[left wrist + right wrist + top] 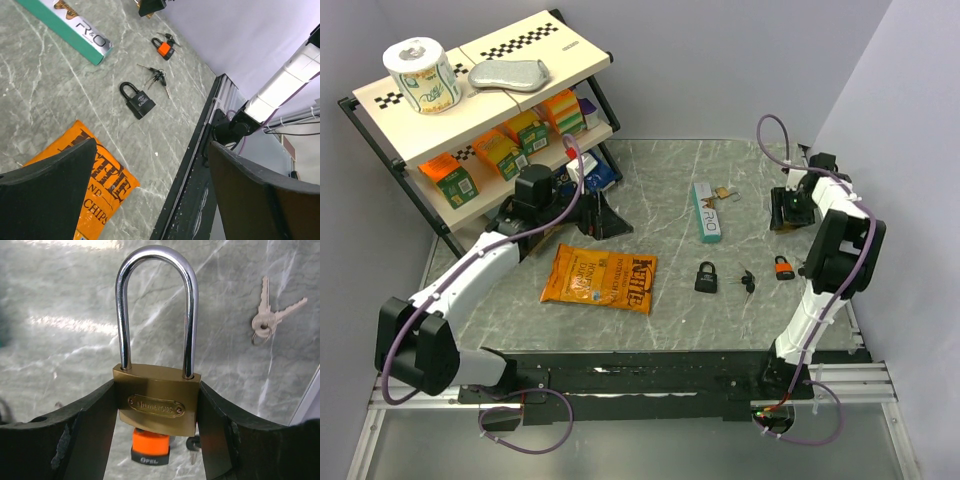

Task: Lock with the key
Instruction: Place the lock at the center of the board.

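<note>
On table (650, 180), three padlocks (706, 277); between jaws, brass padlock (157, 407)

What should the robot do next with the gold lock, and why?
Probably the right gripper should set the gold lock down on the table and let go. The right gripper already clamps the brass padlock by its body, while the left one is open and empty, so a key seems the missing piece.

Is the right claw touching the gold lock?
Touching. In the right wrist view, the right claw squeezes the gold lock between both fingers.
</note>
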Robot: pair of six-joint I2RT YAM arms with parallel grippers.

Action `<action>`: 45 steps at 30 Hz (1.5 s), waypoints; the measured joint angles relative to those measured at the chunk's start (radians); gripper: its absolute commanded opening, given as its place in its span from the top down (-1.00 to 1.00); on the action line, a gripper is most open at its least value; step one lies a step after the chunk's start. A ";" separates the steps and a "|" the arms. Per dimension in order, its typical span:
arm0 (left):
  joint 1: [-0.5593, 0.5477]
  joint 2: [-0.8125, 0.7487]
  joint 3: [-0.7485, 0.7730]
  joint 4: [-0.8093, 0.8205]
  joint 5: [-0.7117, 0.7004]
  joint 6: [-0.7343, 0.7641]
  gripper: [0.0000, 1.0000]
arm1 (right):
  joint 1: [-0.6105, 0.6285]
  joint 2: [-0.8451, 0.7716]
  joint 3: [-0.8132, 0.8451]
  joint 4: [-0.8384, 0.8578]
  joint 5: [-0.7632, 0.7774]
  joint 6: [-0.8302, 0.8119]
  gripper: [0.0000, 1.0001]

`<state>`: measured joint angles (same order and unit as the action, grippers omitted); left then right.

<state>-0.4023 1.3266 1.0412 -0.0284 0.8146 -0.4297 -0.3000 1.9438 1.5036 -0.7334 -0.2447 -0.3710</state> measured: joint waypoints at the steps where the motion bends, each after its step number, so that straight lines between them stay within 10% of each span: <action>1: 0.003 0.007 0.001 -0.001 0.000 0.000 -0.93 | 0.000 0.019 0.014 0.000 0.005 0.002 0.22; 25: 0.029 0.062 0.039 -0.003 0.000 -0.002 -0.93 | 0.000 0.230 0.204 -0.058 0.088 0.048 -0.59; 45: 0.046 0.062 0.042 -0.004 0.014 -0.001 -0.93 | 0.029 0.159 0.230 -0.044 -0.005 -0.016 -0.62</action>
<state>-0.3565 1.3888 1.0836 -0.0326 0.8291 -0.4305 -0.2710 2.1029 1.7340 -0.7773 -0.2493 -0.3870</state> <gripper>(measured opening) 0.966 0.843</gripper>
